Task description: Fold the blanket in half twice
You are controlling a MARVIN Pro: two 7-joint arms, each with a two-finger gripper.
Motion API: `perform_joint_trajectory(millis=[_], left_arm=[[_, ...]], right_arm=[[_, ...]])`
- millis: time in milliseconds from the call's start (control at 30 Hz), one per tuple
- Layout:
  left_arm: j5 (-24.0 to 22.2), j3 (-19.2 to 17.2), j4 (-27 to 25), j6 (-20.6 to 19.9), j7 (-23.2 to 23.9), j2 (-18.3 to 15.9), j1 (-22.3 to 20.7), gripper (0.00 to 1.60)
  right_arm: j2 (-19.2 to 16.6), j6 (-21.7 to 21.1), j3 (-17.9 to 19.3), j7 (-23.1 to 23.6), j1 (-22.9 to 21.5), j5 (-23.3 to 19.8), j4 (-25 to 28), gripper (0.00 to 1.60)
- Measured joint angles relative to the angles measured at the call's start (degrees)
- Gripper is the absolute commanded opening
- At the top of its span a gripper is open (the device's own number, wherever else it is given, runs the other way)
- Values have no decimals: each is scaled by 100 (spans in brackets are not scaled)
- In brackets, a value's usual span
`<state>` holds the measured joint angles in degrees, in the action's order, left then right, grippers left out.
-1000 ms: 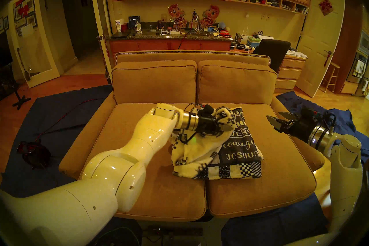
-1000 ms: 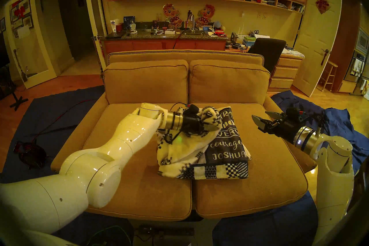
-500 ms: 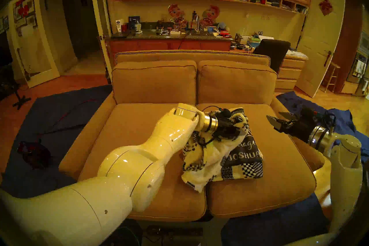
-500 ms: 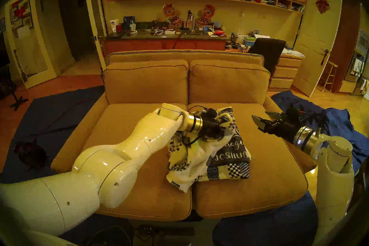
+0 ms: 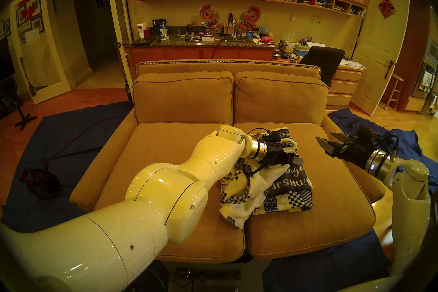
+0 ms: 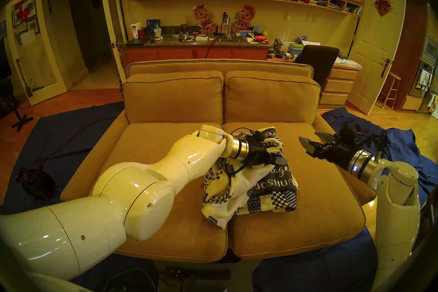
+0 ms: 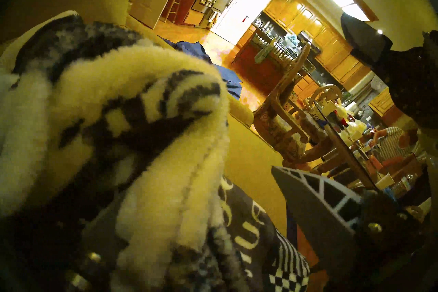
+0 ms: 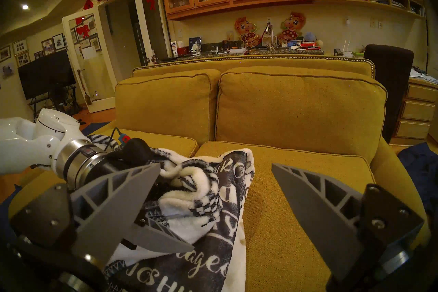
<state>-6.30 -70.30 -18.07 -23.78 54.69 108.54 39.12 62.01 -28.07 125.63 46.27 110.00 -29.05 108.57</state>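
The blanket [image 5: 291, 187] lies in a thick bundle on the right seat cushion, its navy "JOSHUA" panel and checkered border facing up on the right. A cream fold lies over its left half. My left gripper [image 5: 295, 157] is over the top of the bundle with its jaws apart. In the left wrist view the blanket [image 7: 142, 118] drapes over the left finger and the right finger [image 7: 315, 199] stands clear of it. My right gripper [image 5: 326, 137] is open and empty above the cushion, to the right of the blanket [image 8: 213, 189].
The tan two-seat sofa [image 5: 166, 166] has back cushions behind and low arms at both sides. Plain dark blue cloths lie on the floor at the left [image 5: 59, 137] and right [image 5: 403, 142]. A red cable bundle [image 5: 38, 182] lies on the left cloth.
My left arm carried the cream fold to the right over the navy text panel, covering most of the text, and its jaws have come apart. The right arm has not moved.
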Motion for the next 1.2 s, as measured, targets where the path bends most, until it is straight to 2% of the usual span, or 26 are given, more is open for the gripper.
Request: perform_joint_trajectory(millis=[167, 333, 567, 967, 1200], left_arm=[[37, 57, 53, 63, 243, -25, -93, 160], [437, 456, -10, 61, 341, -109, -226, 160], [994, 955, -180, 37, 90, -202, -399, 160], [1429, 1320, -591, -114, -234, -312, -578, 160], [1836, 1764, -913, -188, -339, -240, -641, 160]], right_arm=[[0, 0, 0, 0, 0, 0, 1, 160], [0, 0, 0, 0, 0, 0, 2, 160], [0, 0, 0, 0, 0, 0, 2, 160], [0, 0, 0, -1, 0, 0, 2, 160], [0, 0, 0, 0, 0, -1, 1, 160]])
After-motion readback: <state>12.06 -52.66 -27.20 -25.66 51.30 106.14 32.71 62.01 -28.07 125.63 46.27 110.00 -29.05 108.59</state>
